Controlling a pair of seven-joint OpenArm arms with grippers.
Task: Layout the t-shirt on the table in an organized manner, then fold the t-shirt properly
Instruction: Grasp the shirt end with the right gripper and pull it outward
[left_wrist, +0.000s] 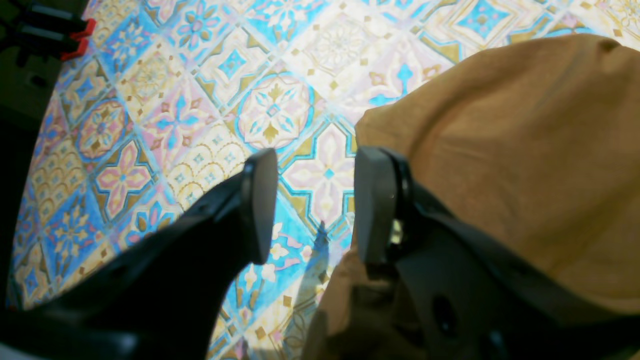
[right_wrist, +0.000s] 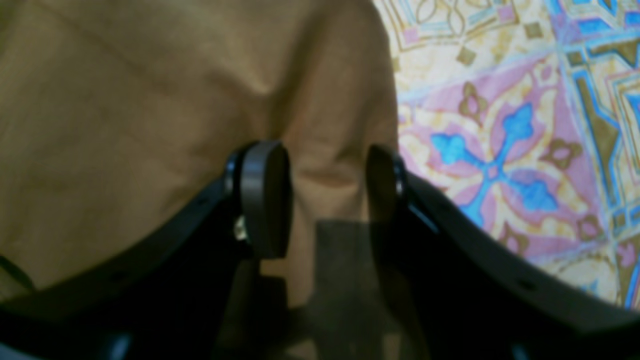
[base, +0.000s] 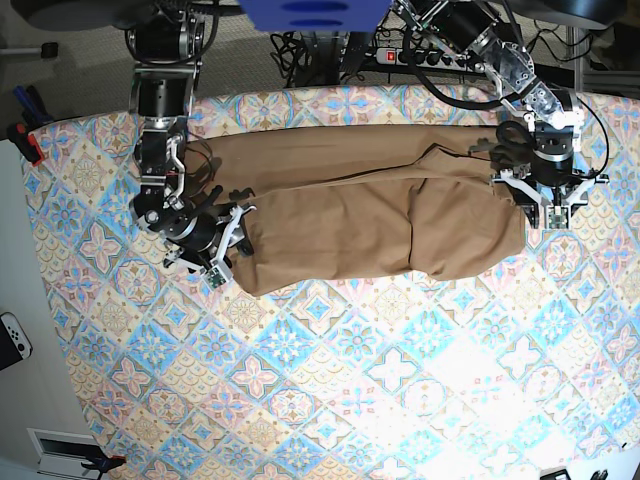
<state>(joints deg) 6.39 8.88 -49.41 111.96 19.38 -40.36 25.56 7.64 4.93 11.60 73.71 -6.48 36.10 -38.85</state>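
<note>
The tan t-shirt lies spread lengthwise across the far half of the patterned table, with a long fold running through it. My left gripper is open at the shirt's right end. Bare table shows between its fingers, and one finger is high above the cloth's edge. In the base view this gripper is high over that end. My right gripper is open over the shirt's other end, with wrinkled fabric showing in the gap and the cloth's edge beside one finger. From the base it hangs over the near left corner.
Red-tipped clamps sit at the table's edge, one also showing in the base view. A white controller lies off the table at the left. Cables and a power strip run behind the far edge.
</note>
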